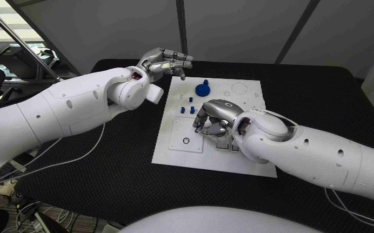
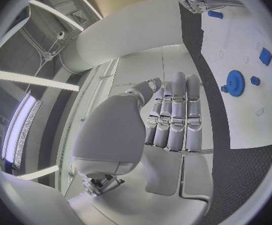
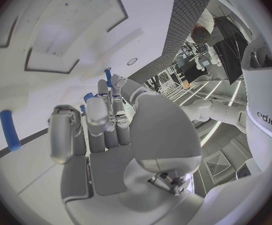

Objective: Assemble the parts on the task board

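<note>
I see the right hand (image 1: 216, 117), fingers curled round a small blue peg, over the task board (image 1: 175, 152) mid-frame; left hand (image 1: 165, 61) upper centre, fingers together, empty.

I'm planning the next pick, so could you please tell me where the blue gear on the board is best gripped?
Take the blue gear by its toothed rim, probably coming straight down from above: it lies flat on the task board, with open white surface around it. The left hand hovers nearest, fingers empty.

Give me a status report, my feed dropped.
Left hand open, above table beyond task board. Right hand over board centre, holding a small blue peg. Blue gear and small blue parts lie on board. Nothing obstructing.
</note>
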`<action>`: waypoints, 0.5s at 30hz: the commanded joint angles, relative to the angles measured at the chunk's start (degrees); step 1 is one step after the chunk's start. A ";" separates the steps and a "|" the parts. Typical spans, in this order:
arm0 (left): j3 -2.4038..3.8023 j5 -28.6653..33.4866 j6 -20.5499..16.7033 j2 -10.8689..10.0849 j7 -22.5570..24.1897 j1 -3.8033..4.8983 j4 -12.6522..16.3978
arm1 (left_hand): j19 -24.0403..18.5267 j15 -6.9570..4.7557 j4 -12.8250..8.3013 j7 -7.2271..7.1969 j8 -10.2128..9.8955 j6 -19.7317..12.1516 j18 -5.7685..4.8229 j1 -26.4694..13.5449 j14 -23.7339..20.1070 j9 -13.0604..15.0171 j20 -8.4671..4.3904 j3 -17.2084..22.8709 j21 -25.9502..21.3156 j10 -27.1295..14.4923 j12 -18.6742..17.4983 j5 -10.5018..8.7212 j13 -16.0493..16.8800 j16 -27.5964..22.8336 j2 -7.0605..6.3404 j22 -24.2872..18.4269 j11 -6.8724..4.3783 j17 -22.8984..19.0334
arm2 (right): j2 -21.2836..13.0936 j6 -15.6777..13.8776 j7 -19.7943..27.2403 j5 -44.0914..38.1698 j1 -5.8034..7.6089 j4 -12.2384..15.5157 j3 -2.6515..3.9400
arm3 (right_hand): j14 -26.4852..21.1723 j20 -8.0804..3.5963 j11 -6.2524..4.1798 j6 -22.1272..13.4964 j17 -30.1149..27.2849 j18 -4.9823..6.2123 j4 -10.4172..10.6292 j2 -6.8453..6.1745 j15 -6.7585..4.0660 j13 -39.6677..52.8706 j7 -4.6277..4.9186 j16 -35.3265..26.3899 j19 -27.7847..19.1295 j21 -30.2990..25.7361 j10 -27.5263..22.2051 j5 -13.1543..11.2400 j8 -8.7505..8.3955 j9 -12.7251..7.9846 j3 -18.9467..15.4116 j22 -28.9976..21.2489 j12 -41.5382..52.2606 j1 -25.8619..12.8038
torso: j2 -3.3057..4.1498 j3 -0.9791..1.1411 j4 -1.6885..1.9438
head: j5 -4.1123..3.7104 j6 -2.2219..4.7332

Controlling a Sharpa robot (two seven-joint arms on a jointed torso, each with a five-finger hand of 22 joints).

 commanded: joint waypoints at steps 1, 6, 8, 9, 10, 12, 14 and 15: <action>0.04 0.31 0.70 0.09 0.10 0.11 -0.07 | -0.37 0.22 -0.33 0.42 -0.23 0.05 -0.75 0.04 0.13 -0.07 -0.02 -0.15 -0.19 -0.22 -0.19 0.12 0.05 -0.30 0.46 -0.08 0.10 -0.06 | 0.16 0.48 0.05 -0.41 0.02 0.00 -0.03 | 1.15 -0.41 0.25 -0.09 0.03 -1.14 -0.40 0.24 -0.33 -0.09 0.41 0.13 1.39 0.34 -0.12 0.29 0.20 0.07 -0.04 5.65 -0.32 -0.14 | 0.01 0.00 -0.01 | 0.06 -0.08; 0.04 0.31 0.82 0.09 -0.01 0.11 -0.10 | -0.39 0.24 -0.28 0.43 -0.25 0.05 -0.75 -0.01 0.17 -0.07 0.00 -0.18 -0.25 -0.25 -0.20 0.09 0.08 -0.39 0.55 -0.12 0.11 -0.10 | 0.29 0.77 -0.22 -0.41 -0.01 -0.13 -0.03 | 1.15 -0.38 0.28 -0.13 0.03 -1.13 -0.36 0.32 -0.29 -0.10 0.43 0.18 1.37 0.33 -0.16 0.25 0.13 0.08 -0.07 5.63 -0.36 -0.24 | 0.01 0.00 0.00 | 0.05 -0.19; 0.04 0.31 0.83 0.07 -0.05 0.11 -0.09 | -0.39 0.24 -0.28 0.43 -0.25 0.05 -0.75 -0.01 0.17 -0.07 0.00 -0.18 -0.25 -0.25 -0.20 0.09 0.08 -0.39 0.55 -0.12 0.11 -0.10 | 0.33 1.03 -0.46 -0.49 -0.02 -0.23 -0.03 | 1.15 -0.38 0.28 -0.13 0.03 -1.13 -0.36 0.32 -0.29 -0.10 0.43 0.18 1.37 0.33 -0.16 0.25 0.13 0.08 -0.07 5.63 -0.36 -0.24 | 0.01 -0.04 -0.01 | 0.04 -0.22; 0.04 0.31 0.84 0.07 -0.06 0.11 -0.09 | -0.39 0.24 -0.28 0.43 -0.25 0.05 -0.75 -0.01 0.17 -0.07 0.00 -0.18 -0.25 -0.25 -0.20 0.09 0.08 -0.39 0.55 -0.12 0.11 -0.10 | 0.36 1.18 -0.60 -0.58 -0.02 -0.28 -0.03 | 1.15 -0.38 0.28 -0.13 0.03 -1.13 -0.36 0.32 -0.29 -0.10 0.43 0.18 1.37 0.33 -0.16 0.25 0.13 0.08 -0.07 5.63 -0.36 -0.24 | 0.01 -0.04 -0.01 | 0.04 -0.22; 0.04 0.31 0.85 0.06 -0.07 0.11 -0.09 | -0.39 0.24 -0.28 0.43 -0.25 0.05 -0.75 -0.01 0.17 -0.07 0.00 -0.18 -0.25 -0.25 -0.20 0.09 0.08 -0.39 0.55 -0.12 0.11 -0.10 | 0.39 1.40 -0.80 -0.74 -0.02 -0.35 -0.03 | 1.15 -0.38 0.28 -0.13 0.03 -1.13 -0.36 0.32 -0.29 -0.10 0.43 0.18 1.37 0.33 -0.16 0.25 0.13 0.08 -0.07 5.63 -0.36 -0.24 | 0.01 -0.04 -0.01 | 0.04 -0.22; 0.04 0.31 0.87 0.04 -0.08 0.11 -0.09 | -0.39 0.24 -0.28 0.43 -0.25 0.05 -0.75 -0.01 0.17 -0.07 0.00 -0.18 -0.25 -0.25 -0.20 0.09 0.08 -0.39 0.55 -0.12 0.11 -0.10 | 0.47 2.00 -1.26 -1.03 -0.02 -0.53 -0.03 | 1.15 -0.38 0.28 -0.14 0.07 -1.11 -0.34 0.38 -0.29 -0.10 0.44 0.23 1.33 0.26 -0.16 0.25 0.11 0.09 -0.06 5.56 -0.37 -0.26 | 0.00 -0.02 0.01 | 0.09 -0.26; 0.04 0.31 0.90 0.02 -0.11 0.11 -0.07 | -0.39 0.24 -0.28 0.43 -0.25 0.05 -0.75 -0.01 0.17 -0.07 0.00 -0.18 -0.25 -0.25 -0.20 0.09 0.08 -0.39 0.55 -0.12 0.11 -0.10 | 0.58 2.74 -1.63 -1.27 -0.02 -0.79 -0.04 | 1.14 -0.37 0.30 -0.16 -0.04 -1.08 -0.33 0.38 -0.28 -0.11 0.45 0.15 1.26 0.16 -0.18 0.24 0.09 0.09 -0.08 5.44 -0.39 -0.30 | 0.00 -0.02 0.01 | 0.09 -0.26; 0.04 0.31 0.92 0.00 -0.12 0.11 -0.06 | -0.39 0.24 -0.28 0.43 -0.25 0.05 -0.75 -0.01 0.17 -0.07 0.00 -0.18 -0.25 -0.25 -0.20 0.09 0.08 -0.39 0.55 -0.12 0.11 -0.10 | 0.65 3.01 -1.74 -1.43 -0.02 -0.94 -0.04 | 1.14 -0.37 0.30 -0.16 -0.04 -1.08 -0.33 0.38 -0.28 -0.11 0.45 0.15 1.26 0.16 -0.18 0.24 0.09 0.09 -0.08 5.44 -0.39 -0.30 | 0.00 -0.03 0.02 | 0.10 -0.25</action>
